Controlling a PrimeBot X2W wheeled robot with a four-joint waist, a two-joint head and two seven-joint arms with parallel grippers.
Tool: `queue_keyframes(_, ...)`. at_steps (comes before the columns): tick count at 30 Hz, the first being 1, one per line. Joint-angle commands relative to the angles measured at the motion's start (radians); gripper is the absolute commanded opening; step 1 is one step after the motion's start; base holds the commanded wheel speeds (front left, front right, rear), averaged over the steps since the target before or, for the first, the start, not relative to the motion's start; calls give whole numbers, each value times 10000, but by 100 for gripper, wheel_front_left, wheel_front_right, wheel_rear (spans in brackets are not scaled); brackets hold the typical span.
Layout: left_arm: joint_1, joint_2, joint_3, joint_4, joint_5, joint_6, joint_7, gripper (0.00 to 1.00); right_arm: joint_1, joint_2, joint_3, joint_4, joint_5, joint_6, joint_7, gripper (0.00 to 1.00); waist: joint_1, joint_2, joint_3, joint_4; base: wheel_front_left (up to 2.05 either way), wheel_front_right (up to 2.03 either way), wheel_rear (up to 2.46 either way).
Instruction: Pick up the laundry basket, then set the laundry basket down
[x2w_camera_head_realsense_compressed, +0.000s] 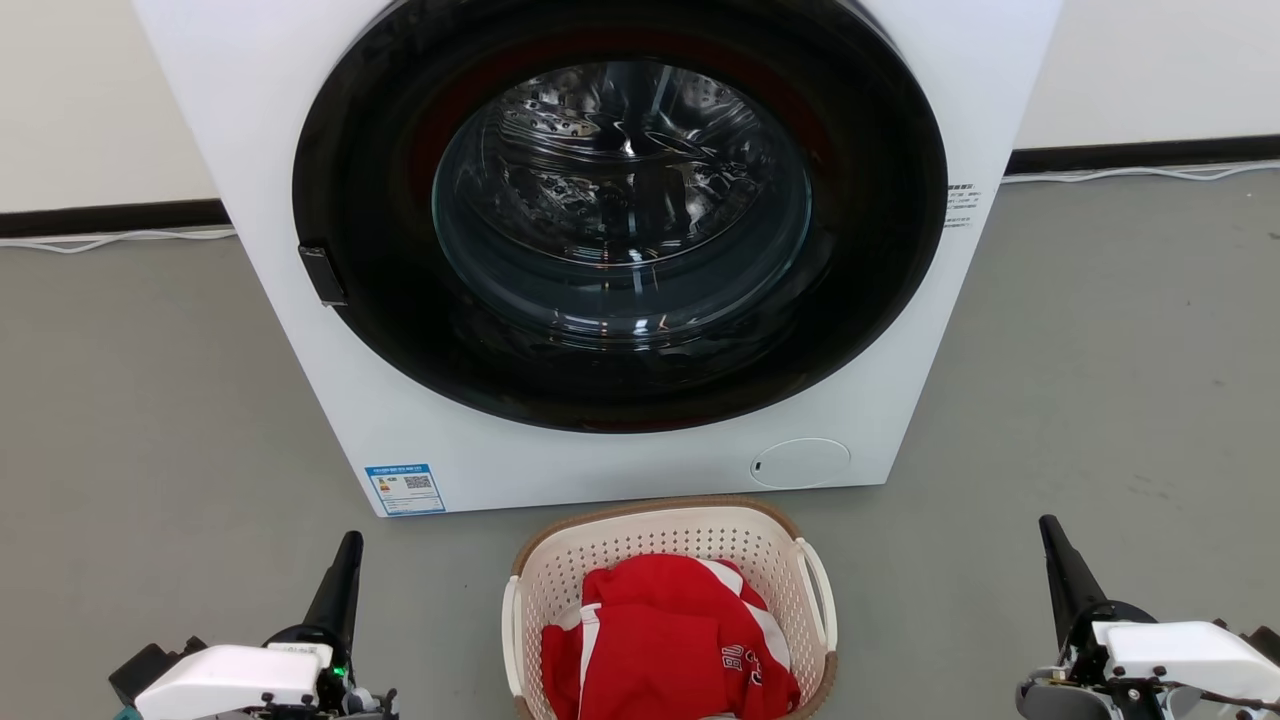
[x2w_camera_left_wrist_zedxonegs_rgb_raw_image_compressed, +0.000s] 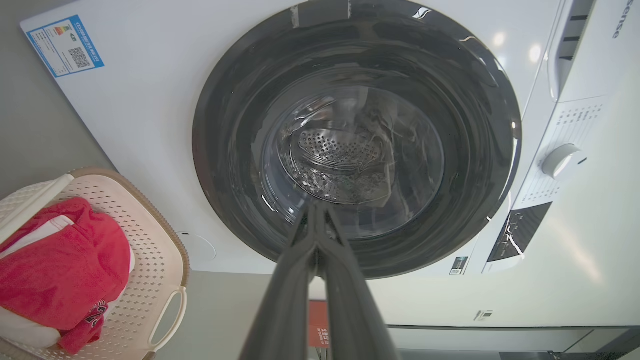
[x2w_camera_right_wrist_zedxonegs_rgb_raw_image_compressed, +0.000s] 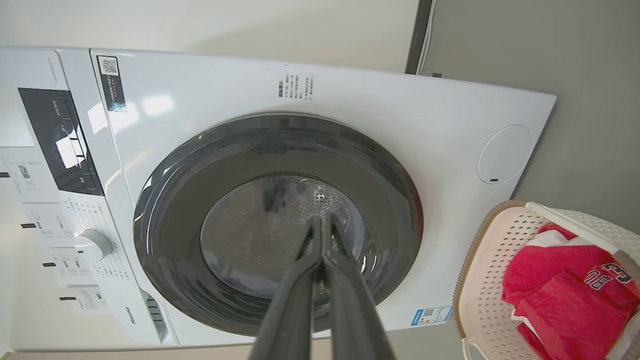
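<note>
While laundry basket (x2w_camera_head_realsense_compressed: 650, 540) rests untouched, L end effector (x2w_camera_left_wrist_zedxonegs_rgb_raw_image_compressed: 316, 212) together, R end effector (x2w_camera_right_wrist_zedxonegs_rgb_raw_image_compressed: 322, 222) prob. same.

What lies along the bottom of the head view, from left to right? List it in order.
left end effector → laundry basket → right end effector

Bright even light; glare on washing machine (x2w_camera_left_wrist_zedxonegs_rgb_raw_image_compressed: 150, 125) panel, door glass (x2w_camera_head_realsense_compressed: 620, 190); wrist views bowed at edges.
</note>
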Motion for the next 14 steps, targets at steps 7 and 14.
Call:
queue_keyframes(7, -577, 66, 407, -466, -859, -199, 247, 0, -585, -7, 118, -469, 1037, 50, 333, 0, 0, 0, 24, 19, 0, 0, 0)
queue_keyframes(14, -589, 56, 442, -528, -1157, -234, 331, 0, -593, 5, 91, -518, 1397, 50, 416, 0, 0, 0, 34, 26, 0, 0, 0)
